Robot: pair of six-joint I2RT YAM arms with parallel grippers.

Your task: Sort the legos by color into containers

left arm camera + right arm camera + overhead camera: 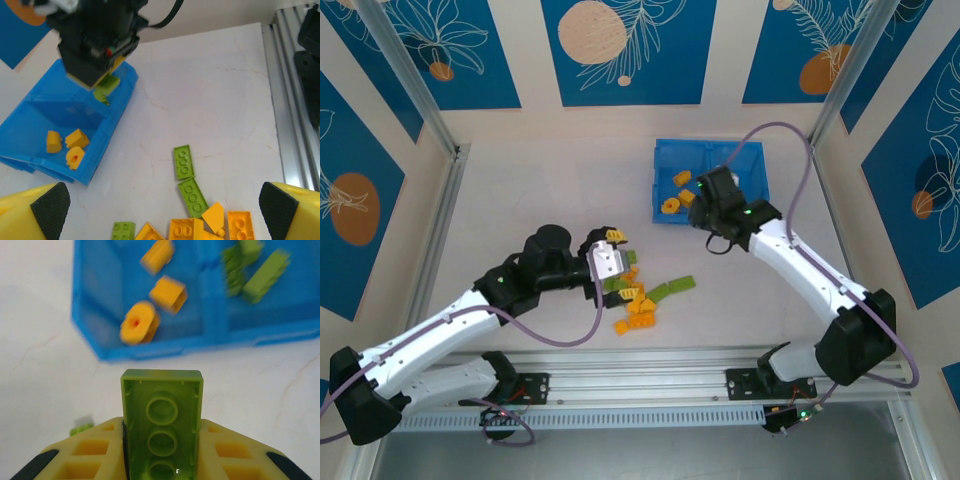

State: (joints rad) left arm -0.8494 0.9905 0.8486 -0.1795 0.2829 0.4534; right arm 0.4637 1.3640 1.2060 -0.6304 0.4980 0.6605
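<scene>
Clamped in the right jaws, a green brick point(161, 432) points lengthwise toward the blue tray point(150, 347) — left jaws spread wide.

Legos point(642, 297) lie on the table point(540, 190), near-left of the tray point(682, 153).

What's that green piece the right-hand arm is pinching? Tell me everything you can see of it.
It is a light green lego plate, flat and rectangular, made of shiny plastic. Its hollow underside faces the wrist camera, showing a raised rim around three round rings in a row. The right gripper has its yellow jaws shut on the plate's long sides, so it sticks out forward, held in the air close to the blue tray. Only the jaws touch it.
</scene>
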